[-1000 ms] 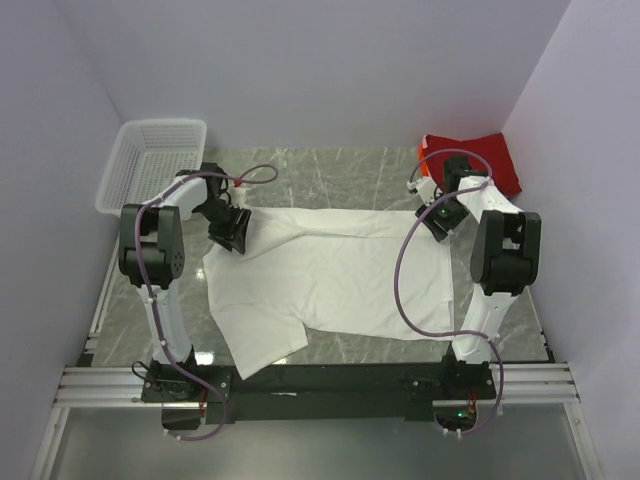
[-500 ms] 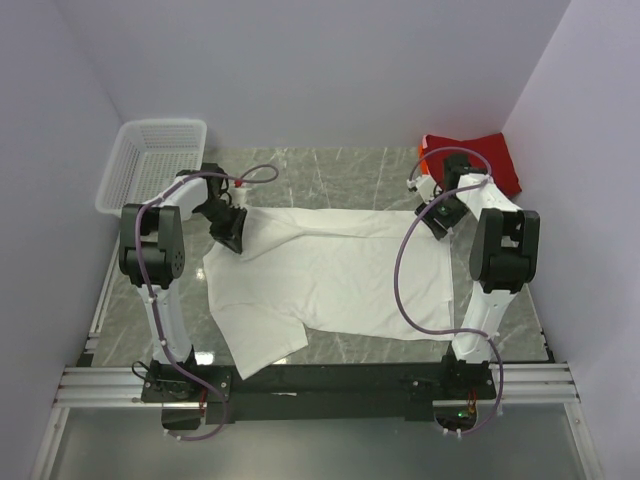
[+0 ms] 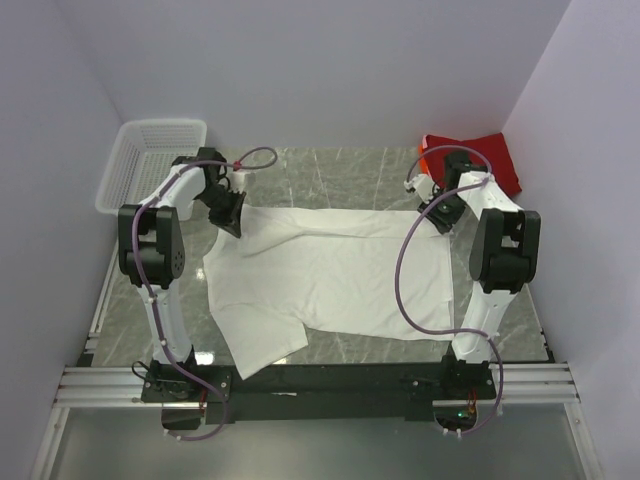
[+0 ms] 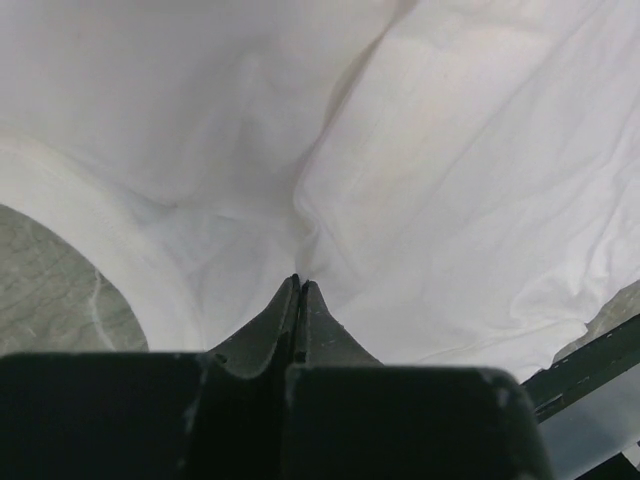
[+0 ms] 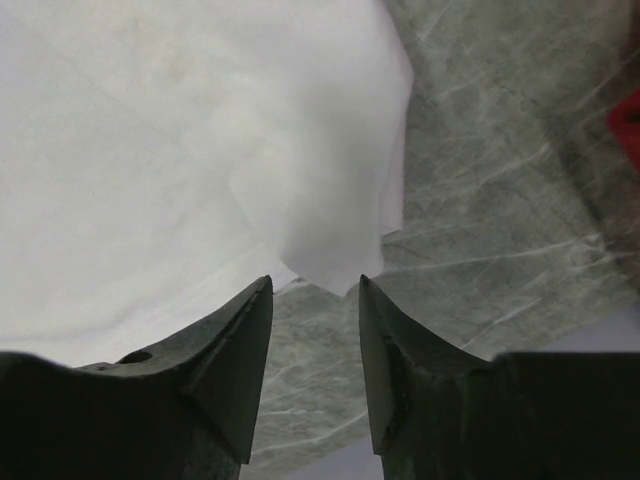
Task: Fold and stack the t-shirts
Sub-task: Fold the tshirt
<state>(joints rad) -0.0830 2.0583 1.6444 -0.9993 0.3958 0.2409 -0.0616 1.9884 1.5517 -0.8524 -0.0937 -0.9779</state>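
Check the left gripper (image 4: 300, 288) first. Its jaws are pressed together and pinch a fold of the white t-shirt (image 4: 420, 150) at their tips. Creases run outward from the pinch across the cloth, and a thicker, curved edge band shows just left of the jaws.

Check the right gripper (image 5: 315, 290) next. Its jaws stand spread, with a pointed corner of the white cloth lying between the fingertips (image 5: 255, 300). The wrist view does not show either pad pressing on that corner.

In the top view you see the white t-shirt laid out across the middle of the table (image 3: 330, 165), between the two arms. It is mostly flat, with shallow wrinkles. One sleeve points toward the near left edge. The left gripper sits at the shirt's far left corner and the right gripper at its far right corner.

The red t-shirt (image 3: 490, 160) lies bunched in the far right corner of the table, against the right wall. An orange edge shows on its left side. It lies apart from the white shirt.

The table surface is grey-green, marble-patterned, with pale veins. A white mesh basket (image 3: 150, 160) stands at the far left corner. Plain pale walls (image 3: 320, 70) enclose three sides. A black frame with metal rails (image 3: 320, 385) runs along the near edge and carries both arm bases.
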